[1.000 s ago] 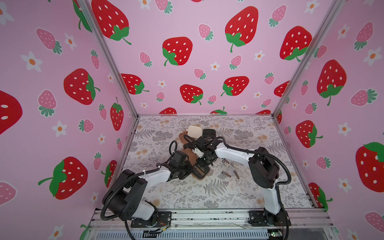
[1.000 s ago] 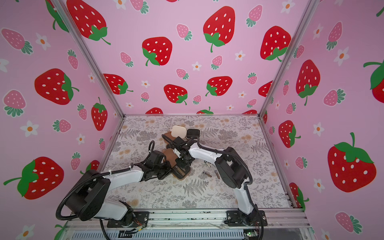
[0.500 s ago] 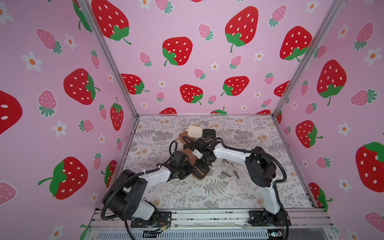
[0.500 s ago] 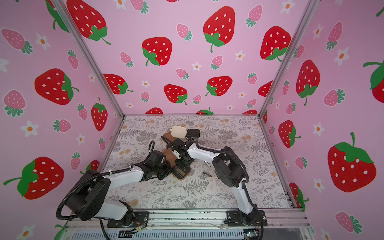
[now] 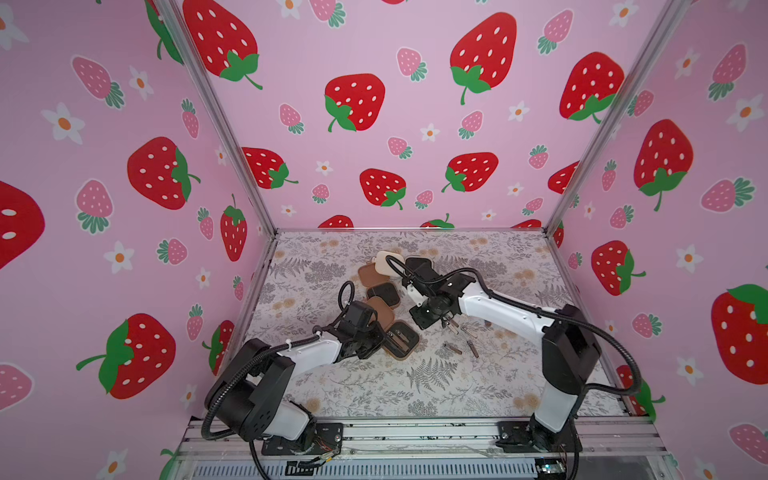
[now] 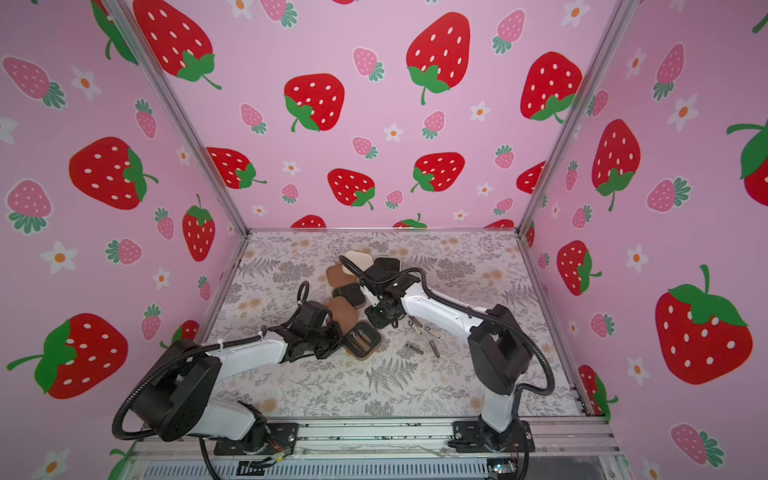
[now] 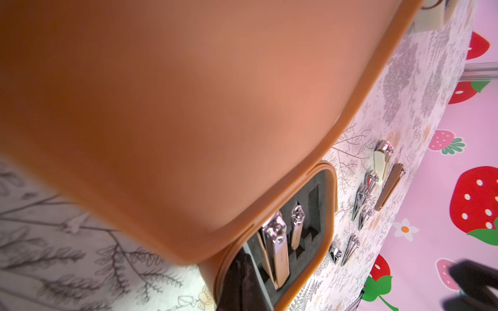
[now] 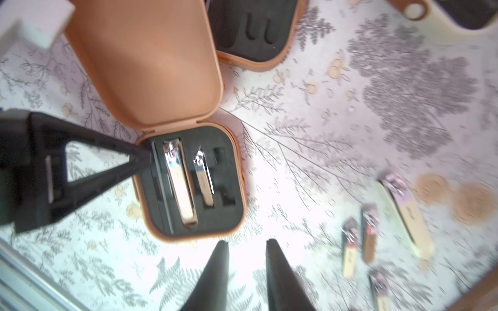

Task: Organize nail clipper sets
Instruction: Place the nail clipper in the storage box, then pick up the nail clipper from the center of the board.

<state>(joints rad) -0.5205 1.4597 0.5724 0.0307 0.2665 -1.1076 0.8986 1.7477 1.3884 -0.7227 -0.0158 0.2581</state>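
Two nail clippers (image 8: 179,183) are sitting in black slots of the open brown case (image 8: 229,218), lying on the counter (image 8: 296,121). The left end effector (image 8: 140,159), pressed together, is touching the case's corner. The right end effector (image 8: 246,243) is hovering, slightly spread, holding nothing. I am guessing filling is going on; next, it is needing to pinch one loose clipper (image 8: 407,215) nearby.

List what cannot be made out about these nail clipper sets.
- Left wrist view: the blurred brown lid fills much of the frame, hiding part of its case.
- Right wrist view: the lowest loose clipper is blurred, cut by the edge.
- In a top view: the cream case is half hidden by the right arm.
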